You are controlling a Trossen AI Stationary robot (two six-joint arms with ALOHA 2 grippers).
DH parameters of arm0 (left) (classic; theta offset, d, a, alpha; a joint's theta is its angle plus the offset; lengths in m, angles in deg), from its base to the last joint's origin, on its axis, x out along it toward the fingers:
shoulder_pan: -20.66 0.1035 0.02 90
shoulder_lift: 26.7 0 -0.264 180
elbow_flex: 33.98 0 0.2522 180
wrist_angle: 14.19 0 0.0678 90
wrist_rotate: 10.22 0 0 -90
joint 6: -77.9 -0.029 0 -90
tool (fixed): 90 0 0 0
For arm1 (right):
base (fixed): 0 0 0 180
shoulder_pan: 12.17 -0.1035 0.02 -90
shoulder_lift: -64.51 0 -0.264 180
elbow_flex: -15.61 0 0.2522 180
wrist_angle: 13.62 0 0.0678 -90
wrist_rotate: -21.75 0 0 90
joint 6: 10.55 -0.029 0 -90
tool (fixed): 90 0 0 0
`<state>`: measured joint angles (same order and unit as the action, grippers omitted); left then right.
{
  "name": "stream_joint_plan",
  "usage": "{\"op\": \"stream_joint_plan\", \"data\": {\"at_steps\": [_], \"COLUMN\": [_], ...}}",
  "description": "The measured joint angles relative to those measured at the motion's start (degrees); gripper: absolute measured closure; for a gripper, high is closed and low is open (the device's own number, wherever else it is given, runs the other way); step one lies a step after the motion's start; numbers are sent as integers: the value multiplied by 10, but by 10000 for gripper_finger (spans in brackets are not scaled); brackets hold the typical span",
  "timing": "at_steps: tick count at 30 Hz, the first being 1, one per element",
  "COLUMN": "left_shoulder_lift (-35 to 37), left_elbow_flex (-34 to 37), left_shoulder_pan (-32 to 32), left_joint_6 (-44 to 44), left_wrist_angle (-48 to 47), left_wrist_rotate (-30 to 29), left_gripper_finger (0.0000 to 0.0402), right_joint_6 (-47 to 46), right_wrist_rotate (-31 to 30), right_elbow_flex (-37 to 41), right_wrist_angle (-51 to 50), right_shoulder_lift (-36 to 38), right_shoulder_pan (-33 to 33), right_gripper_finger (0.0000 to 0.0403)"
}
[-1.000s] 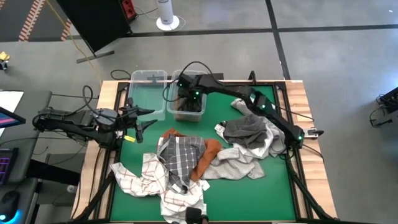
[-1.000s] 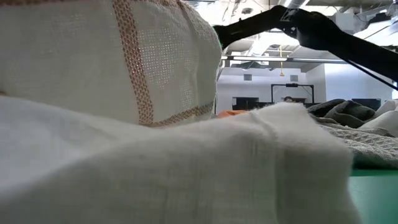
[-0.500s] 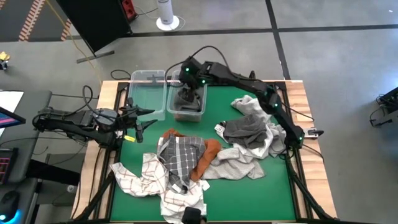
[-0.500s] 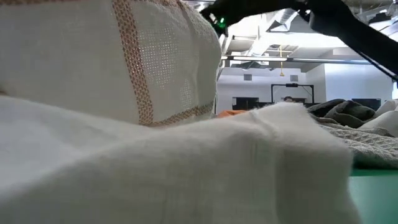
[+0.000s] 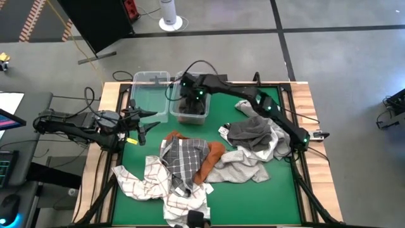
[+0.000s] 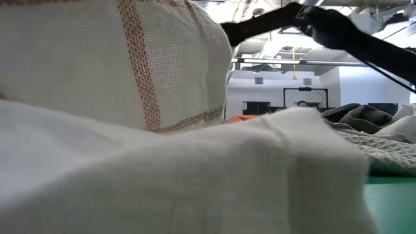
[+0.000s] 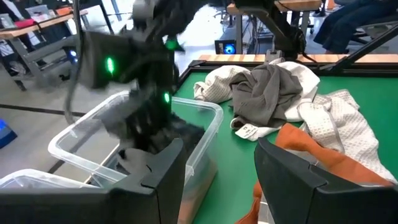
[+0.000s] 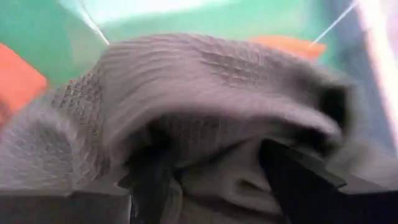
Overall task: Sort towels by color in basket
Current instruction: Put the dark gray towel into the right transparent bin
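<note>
High view: the right gripper [image 5: 192, 101] reaches down into the right-hand clear plastic bin [image 5: 204, 118] at the table's far edge, just over the crumpled dark grey waffle-weave towel [image 5: 189, 109] lying inside it. Right wrist view shows that towel [image 8: 205, 93] bulging up between and ahead of the two dark fingers [image 8: 149, 180], which stand wide apart; whether they pinch any cloth cannot be told. The second clear plastic bin [image 5: 150, 95] sits just beside the first, on its left. The left gripper [image 5: 144, 124] hovers at the table's left edge near that bin, jaws parted with nothing between them. On the green table mat [image 5: 253, 190] lie the other towels: a grey cloth with white grid [image 5: 185, 158] over a rust-orange one [image 5: 210, 161], a white red-checked one [image 5: 155, 180], and a grey-and-white heap [image 5: 256, 136] to the right.
</note>
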<state>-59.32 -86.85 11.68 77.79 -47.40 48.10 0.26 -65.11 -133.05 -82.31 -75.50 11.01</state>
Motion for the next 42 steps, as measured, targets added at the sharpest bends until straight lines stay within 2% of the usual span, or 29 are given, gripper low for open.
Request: {"op": "stream_joint_plan", "data": {"at_steps": [7, 12, 19, 24, 27, 32, 38, 42], "left_shoulder_lift": [0, 0, 0, 0, 0, 0, 0, 0], "left_elbow_flex": [0, 0, 0, 0, 0, 0, 0, 0], "left_shoulder_pan": [0, 0, 0, 0, 0, 0, 0, 0], "left_joint_6": [2, 6, 6, 6, 5, 4, 5, 5], "left_wrist_angle": [0, 0, -2, -3, -4, -1, -1, -2], "left_wrist_rotate": [-1, -1, -1, -1, -2, -2, -2, -2], "left_gripper_finger": [221, 221, 221, 221, 221, 221, 221, 221], "right_joint_6": [-13, -18, -18, -13, 21, 21, 13, 6], "right_wrist_rotate": [-24, -31, -29, 3, -71, -72, -88, -89], "right_elbow_flex": [-2, -2, 0, 0, 0, 0, -1, -1], "right_wrist_angle": [52, 65, 36, 8, -18, -28, 6, 8], "right_shoulder_lift": [107, 125, 44, -41, -54, -17, 79, 111], "right_shoulder_pan": [2, 2, -2, -9, -15, -14, -7, -4], "right_gripper_finger": [117, 117, 117, 117, 117, 117, 117, 117]}}
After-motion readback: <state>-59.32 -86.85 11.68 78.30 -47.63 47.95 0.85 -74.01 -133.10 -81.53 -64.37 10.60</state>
